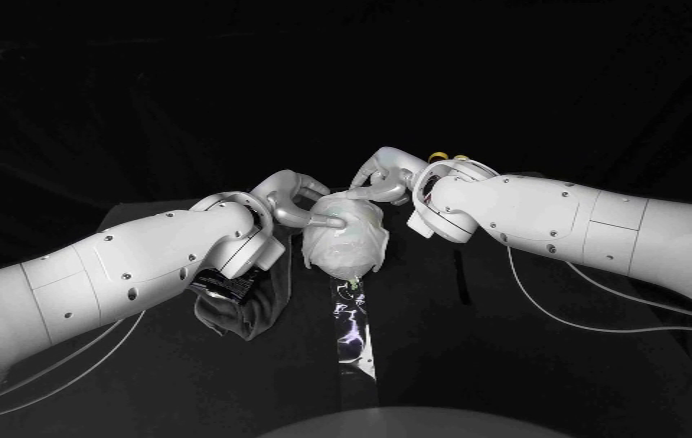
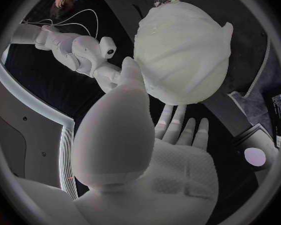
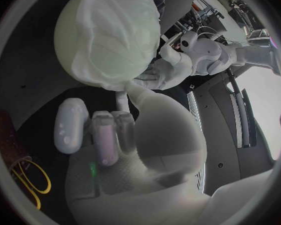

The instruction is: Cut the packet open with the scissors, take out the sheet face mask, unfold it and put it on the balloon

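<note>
The balloon [image 1: 346, 241] stands at the table's middle with the white sheet mask draped over it; it also shows large in the wrist views [image 2: 184, 50] [image 3: 109, 35]. My left hand [image 1: 296, 203] touches its left side, thumb tip on the mask and fingers spread below [image 2: 172, 130]. From the far right my right hand [image 1: 389, 176] touches the top, thumb against the mask [image 3: 131, 92]. Only the right hand grips anything. The shiny cut packet [image 1: 351, 330] lies flat just in front of the balloon. The yellow scissors handles [image 3: 28, 185] lie beside my right wrist [image 1: 447, 158].
A dark crumpled thing [image 1: 238, 313] lies under my left forearm. Both white forearms close in on the balloon from either side. Cables hang below each arm [image 1: 577, 308].
</note>
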`<state>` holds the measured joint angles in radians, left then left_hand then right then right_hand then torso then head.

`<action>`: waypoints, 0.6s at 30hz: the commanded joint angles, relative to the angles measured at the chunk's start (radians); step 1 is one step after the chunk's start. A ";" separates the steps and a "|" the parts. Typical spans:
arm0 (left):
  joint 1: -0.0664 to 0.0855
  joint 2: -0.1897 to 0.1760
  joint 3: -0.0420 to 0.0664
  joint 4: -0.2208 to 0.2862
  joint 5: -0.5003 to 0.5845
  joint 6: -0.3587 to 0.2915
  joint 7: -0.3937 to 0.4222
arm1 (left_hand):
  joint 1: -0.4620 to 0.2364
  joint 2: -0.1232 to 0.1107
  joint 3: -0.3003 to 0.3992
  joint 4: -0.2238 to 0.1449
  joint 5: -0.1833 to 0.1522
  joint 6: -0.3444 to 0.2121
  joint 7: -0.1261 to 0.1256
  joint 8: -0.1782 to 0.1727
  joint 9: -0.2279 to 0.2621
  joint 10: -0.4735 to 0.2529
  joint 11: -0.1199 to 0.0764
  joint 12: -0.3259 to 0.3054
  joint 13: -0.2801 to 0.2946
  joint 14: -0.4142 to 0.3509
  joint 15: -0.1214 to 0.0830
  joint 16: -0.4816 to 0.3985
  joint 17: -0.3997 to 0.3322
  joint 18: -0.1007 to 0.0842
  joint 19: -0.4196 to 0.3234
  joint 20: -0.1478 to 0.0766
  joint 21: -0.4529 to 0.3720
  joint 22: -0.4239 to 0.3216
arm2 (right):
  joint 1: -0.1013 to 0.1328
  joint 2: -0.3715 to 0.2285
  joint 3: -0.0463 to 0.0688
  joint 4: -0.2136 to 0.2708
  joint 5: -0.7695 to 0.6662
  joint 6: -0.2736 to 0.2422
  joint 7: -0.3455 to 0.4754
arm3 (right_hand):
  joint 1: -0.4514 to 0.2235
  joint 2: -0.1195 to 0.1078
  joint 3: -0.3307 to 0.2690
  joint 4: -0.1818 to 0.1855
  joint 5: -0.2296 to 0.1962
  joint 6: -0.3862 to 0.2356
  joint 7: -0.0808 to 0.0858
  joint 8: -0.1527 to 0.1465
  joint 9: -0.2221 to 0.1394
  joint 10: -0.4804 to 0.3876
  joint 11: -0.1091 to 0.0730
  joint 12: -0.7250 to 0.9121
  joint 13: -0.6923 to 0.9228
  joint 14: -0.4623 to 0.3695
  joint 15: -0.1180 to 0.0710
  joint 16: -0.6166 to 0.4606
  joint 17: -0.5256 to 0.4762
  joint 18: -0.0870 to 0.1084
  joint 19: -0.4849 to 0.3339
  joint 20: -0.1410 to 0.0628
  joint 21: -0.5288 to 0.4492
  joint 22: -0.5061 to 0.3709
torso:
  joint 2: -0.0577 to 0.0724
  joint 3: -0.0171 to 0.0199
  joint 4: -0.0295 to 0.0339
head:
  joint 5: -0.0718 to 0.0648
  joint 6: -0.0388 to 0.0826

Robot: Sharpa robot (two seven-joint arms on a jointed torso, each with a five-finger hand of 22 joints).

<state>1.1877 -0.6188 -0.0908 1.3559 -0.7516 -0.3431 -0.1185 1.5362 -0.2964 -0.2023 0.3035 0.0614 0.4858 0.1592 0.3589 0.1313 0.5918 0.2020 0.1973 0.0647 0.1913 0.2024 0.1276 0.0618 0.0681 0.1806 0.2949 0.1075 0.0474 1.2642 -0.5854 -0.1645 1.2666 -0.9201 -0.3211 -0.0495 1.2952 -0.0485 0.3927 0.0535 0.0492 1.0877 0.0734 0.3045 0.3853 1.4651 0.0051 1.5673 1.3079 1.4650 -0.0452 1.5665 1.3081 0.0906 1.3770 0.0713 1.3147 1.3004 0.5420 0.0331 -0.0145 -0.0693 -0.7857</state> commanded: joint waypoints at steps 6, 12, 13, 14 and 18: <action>0.001 0.001 0.001 0.005 0.011 0.011 0.008 | 0.010 0.003 0.005 -0.002 -0.005 0.009 0.077 0.003 0.001 0.006 -0.002 0.002 0.001 -0.003 -0.007 -0.004 -0.001 -0.009 0.003 0.001 -0.001 -0.001 | -0.001 -0.004 0.000 0.008 -0.025 -0.071 0.041 | 0.047 0.001 0.040 -0.038 0.000 0.012 -0.011 0.026 0.024 0.106 -0.013 0.003 0.263 0.106 -0.017 0.004 0.263 -0.019 0.008 -0.019 0.013 0.014 | 0.000 -0.0001 0.0003 | 0.000 -0.001; 0.001 0.001 0.001 0.005 0.012 0.012 0.007 | 0.010 0.005 0.009 -0.002 -0.005 0.010 0.077 0.003 0.001 0.007 -0.002 0.002 0.001 -0.003 -0.007 -0.004 -0.001 -0.009 0.003 0.001 -0.001 -0.001 | -0.002 -0.013 0.000 0.027 -0.064 -0.124 0.064 | 0.052 -0.011 0.057 -0.055 0.000 0.011 -0.010 0.036 0.033 0.106 -0.013 0.003 0.263 0.106 -0.017 0.004 0.263 -0.021 0.012 -0.022 0.019 0.022 | 0.000 -0.0003 0.0002 | 0.001 -0.001; 0.001 0.000 0.001 0.005 0.012 0.012 0.007 | 0.010 0.005 0.009 -0.002 -0.005 0.010 0.077 0.003 0.001 0.007 -0.002 0.002 0.001 -0.003 -0.007 -0.004 -0.001 -0.009 0.003 0.001 -0.001 -0.001 | -0.002 -0.016 0.000 0.033 -0.074 -0.137 0.068 | 0.053 -0.012 0.060 -0.058 0.000 0.011 -0.010 0.038 0.035 0.106 -0.013 0.003 0.263 0.106 -0.017 0.004 0.263 -0.021 0.014 -0.022 0.021 0.023 | 0.000 0.0000 0.0002 | 0.001 -0.001; 0.001 0.000 0.001 0.005 0.012 0.012 0.007 | 0.010 0.005 0.009 -0.002 -0.005 0.010 0.077 0.003 0.001 0.007 -0.002 0.002 0.001 -0.003 -0.007 -0.004 -0.001 -0.009 0.003 0.001 -0.001 -0.001 | -0.003 -0.019 0.000 0.039 -0.085 -0.150 0.073 | 0.053 -0.012 0.060 -0.058 0.000 0.011 -0.010 0.038 0.035 0.106 -0.013 0.003 0.263 0.106 -0.017 0.004 0.263 -0.021 0.014 -0.022 0.021 0.023 | 0.000 -0.0001 0.0003 | 0.001 -0.001; 0.001 -0.001 0.001 0.004 0.014 0.012 0.007 | 0.012 0.006 0.012 -0.002 -0.005 0.010 0.077 0.003 0.001 0.007 -0.002 0.002 0.001 -0.003 -0.007 -0.005 -0.002 -0.009 0.003 0.001 -0.001 -0.001 | -0.003 -0.033 0.000 0.063 -0.140 -0.170 0.083 | 0.053 -0.015 0.070 -0.065 0.000 0.011 -0.008 0.042 0.039 0.106 -0.012 0.003 0.263 0.106 -0.017 0.004 0.263 -0.024 0.019 -0.023 0.028 0.032 | 0.000 -0.0001 0.0000 | 0.002 0.001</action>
<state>1.1880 -0.6201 -0.0906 1.3576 -0.7451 -0.3431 -0.1184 1.5399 -0.2919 -0.1964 0.3031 0.0614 0.4858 0.1592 0.3588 0.1319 0.5918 0.2020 0.1973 0.0645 0.1877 0.1987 0.1276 0.0610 0.0681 0.1806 0.2949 0.1075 0.0474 1.2611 -0.6158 -0.1650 1.3215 -0.9833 -0.4413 -0.0010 1.3373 -0.0603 0.4433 0.0027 0.0465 1.0952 0.0657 0.3412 0.4001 1.4648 -0.0017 1.5654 1.3076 1.4684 -0.0556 1.5673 1.3075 0.0832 1.3894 0.0518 1.3390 1.3081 0.5420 0.0329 -0.0145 -0.0683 -0.7859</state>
